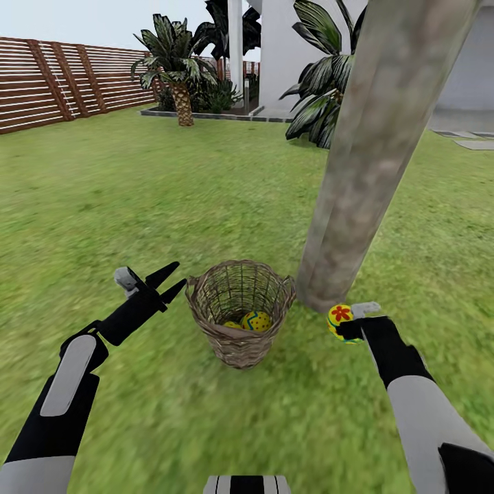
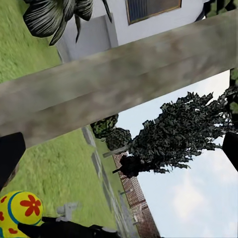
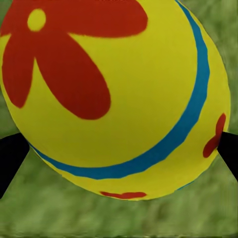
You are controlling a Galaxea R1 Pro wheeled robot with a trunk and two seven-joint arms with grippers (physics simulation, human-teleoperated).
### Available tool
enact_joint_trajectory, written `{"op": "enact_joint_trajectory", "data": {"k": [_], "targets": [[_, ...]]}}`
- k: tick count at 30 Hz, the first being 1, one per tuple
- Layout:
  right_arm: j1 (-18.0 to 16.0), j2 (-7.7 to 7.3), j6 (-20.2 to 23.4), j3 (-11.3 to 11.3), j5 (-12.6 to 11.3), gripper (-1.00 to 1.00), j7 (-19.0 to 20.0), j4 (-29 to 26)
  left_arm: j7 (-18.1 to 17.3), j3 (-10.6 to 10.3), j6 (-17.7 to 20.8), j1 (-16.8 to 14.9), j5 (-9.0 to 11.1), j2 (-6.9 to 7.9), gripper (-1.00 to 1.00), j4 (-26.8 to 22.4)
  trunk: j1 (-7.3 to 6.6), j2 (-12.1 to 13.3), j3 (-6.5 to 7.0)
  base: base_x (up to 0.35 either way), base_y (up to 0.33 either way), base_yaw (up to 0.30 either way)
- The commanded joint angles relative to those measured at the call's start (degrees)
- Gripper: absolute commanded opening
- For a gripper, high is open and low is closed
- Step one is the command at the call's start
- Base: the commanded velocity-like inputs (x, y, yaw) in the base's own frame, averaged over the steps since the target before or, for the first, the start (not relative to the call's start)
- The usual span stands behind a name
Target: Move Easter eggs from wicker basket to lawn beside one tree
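Green lawn point(image 1: 137, 206) is occupied by a wicker basket point(image 1: 240, 312) holding two eggs point(image 1: 256, 320); a third egg point(image 1: 339, 321) is gripped by the right pincer point(image 1: 353, 322) beside the tree point(image 1: 363, 171), while the left pincer point(image 1: 168, 280) is spread.

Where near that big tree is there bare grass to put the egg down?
Bare lawn lies right of the tree and in front of its base, beneath the held egg. The strip between the trunk and the wicker basket is tight.
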Motion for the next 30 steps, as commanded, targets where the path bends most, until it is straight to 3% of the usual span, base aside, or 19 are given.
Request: {"op": "enact_joint_trajectory", "data": {"k": [1, 3, 5, 7, 10, 11, 12, 17, 20, 26, 30], "targets": [[-1.01, 0.02, -0.99, -0.17, 0.52, -1.00, -0.03, 2.47, -0.04, 0.04, 0.39, -0.03, 0.17, -0.07, 1.00, 0.01, -0.01, -0.02, -0.04, 0.000, 0.000, 0.000], [-2.02, 0.02, -3.58, -0.22, 0.36, -1.00, -1.43, 5.56, -0.08, -0.95, 0.39, -0.03, 0.17, -0.01, 1.00, 0.01, -0.01, -0.02, -0.04, 0.000, 0.000, 0.000], [-2.37, 0.07, -4.89, -0.29, -1.35, -1.00, -3.21, 7.07, -0.12, -2.38, 0.39, -0.03, 0.24, 0.12, 1.00, -0.01, 0.01, -0.03, -0.27, 0.000, 0.000, 0.000], [-3.12, 0.20, -5.46, -0.30, -2.55, -1.00, -7.08, 9.23, -0.13, -3.11, 0.39, -0.03, 0.25, 0.05, 1.00, -0.07, 0.06, -0.06, -0.71, 0.000, 0.000, 0.000], [-4.41, 0.28, -5.55, -0.31, -2.62, -1.00, -8.83, 11.86, -0.03, -9.24, 0.30, -0.03, 0.26, -0.52, 1.00, -0.08, 0.14, -0.10, -1.37, 0.000, 0.000, 0.000], [-5.02, 0.25, -5.55, -0.31, -2.67, -1.00, -8.97, 12.72, 0.24, -12.91, 0.17, -0.03, 0.20, -1.82, 1.00, -0.03, 0.17, -0.11, -1.59, 0.000, 0.000, 0.000], [-6.95, 0.18, -5.55, -0.31, -2.71, -1.00, -9.25, 16.75, 0.58, -19.09, -0.31, -0.03, 0.11, -4.01, 1.00, 0.00, 0.19, -0.13, -1.82, 0.000, 0.000, 0.000], [-10.87, 0.11, -5.53, -0.89, -2.71, -1.00, -9.63, 24.13, 0.77, -25.80, -0.55, -0.03, -0.19, -7.09, 1.00, -0.01, 0.32, -0.19, -2.92, 0.000, 0.000, 0.000], [-11.19, 0.17, -5.55, -2.06, -2.66, -1.00, -10.55, 24.83, 1.14, -27.41, -0.61, -0.03, -0.34, -8.10, 1.00, -0.02, 0.37, -0.22, -3.37, 0.000, 0.000, 0.000], [-11.21, 0.22, -6.32, -2.35, -2.63, -1.00, -10.72, 24.77, 1.02, -27.64, -0.67, -0.03, -0.36, -8.33, 1.00, 0.01, 0.37, -0.22, -3.37, 0.000, -0.018, 0.000], [-11.14, 0.36, -7.51, -2.41, -2.63, -1.00, -10.72, 24.74, 1.08, -27.63, -0.67, -0.03, -0.36, -8.48, 1.00, 0.01, 0.37, -0.22, -3.37, 0.016, -0.264, 0.000]]}}
